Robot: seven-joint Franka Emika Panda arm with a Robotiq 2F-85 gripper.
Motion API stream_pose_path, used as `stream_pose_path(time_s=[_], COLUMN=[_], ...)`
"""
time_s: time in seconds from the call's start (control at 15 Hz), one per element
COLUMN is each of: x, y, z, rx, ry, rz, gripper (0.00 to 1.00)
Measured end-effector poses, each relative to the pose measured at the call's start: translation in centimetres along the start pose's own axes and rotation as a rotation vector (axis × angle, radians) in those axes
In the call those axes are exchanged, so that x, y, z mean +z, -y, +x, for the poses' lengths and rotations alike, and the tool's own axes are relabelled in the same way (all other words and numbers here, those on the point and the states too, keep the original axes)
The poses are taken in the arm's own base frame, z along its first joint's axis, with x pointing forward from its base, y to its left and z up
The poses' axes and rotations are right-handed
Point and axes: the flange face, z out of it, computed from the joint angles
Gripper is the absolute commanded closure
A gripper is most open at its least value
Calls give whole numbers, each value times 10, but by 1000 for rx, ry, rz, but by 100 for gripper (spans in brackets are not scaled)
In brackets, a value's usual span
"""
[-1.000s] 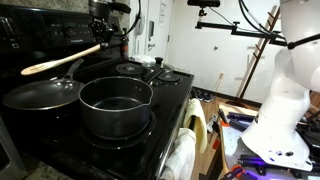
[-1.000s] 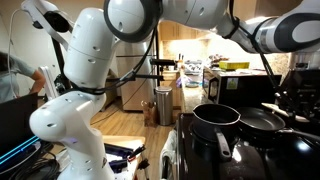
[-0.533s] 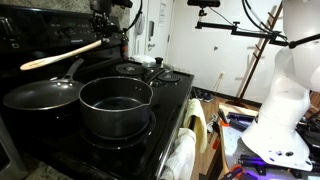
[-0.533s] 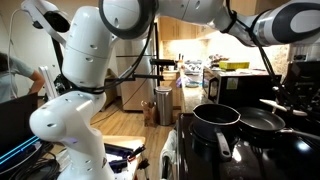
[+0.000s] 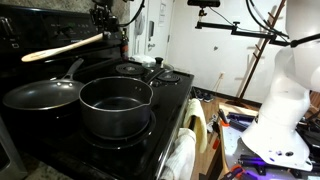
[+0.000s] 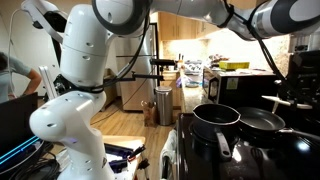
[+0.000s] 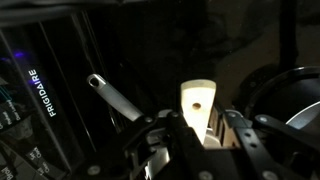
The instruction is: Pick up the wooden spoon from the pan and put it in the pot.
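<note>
My gripper [image 5: 104, 36] is shut on the handle end of the wooden spoon [image 5: 62, 47] and holds it slanting in the air, bowl end lower, above and behind the pan [image 5: 40, 96]. The spoon's oval bowl points left. The pan is empty, its silver handle reaching up toward the back. The deep dark pot [image 5: 115, 106] stands in front, right of the pan, and is empty. In the wrist view the spoon's flat handle end with a small hole [image 7: 197, 104] sits between the jaws [image 7: 196, 135]; the pan's handle [image 7: 115, 97] shows to the left. Pot [image 6: 215, 120] and pan [image 6: 260, 123] also show in an exterior view.
The pot and pan stand on a black stove top [image 5: 165, 95] with more burners at the back. A white towel [image 5: 182, 155] hangs on the oven front. The stove's back panel [image 5: 30, 35] rises behind the pan. The robot's white base [image 5: 280, 110] stands at right.
My gripper has lifted the spoon higher above the pan, by a small amount each frame. Pot and pan have not moved.
</note>
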Motion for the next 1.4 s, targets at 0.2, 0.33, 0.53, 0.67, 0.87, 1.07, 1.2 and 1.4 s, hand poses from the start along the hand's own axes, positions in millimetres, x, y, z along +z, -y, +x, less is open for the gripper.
stream_pose_path(time_s=[0.2,0.33,0.53,0.67,0.87,1.07,1.2,1.4], x=[-5,-3,-2,-5,-8,-8,-10,-29], y=[12,27,54,69,79,79,78,72], z=[-3,-3,-5,-7,-11,-11,-12,-25], rx=[8,11,32,54,65,66,48,-5], ry=[-16,-29,-60,-87,-92,-93,-63,55], rz=[16,33,39,17,14,14,-2,-53], gripper=[93,93,70,70,70,93,93,93])
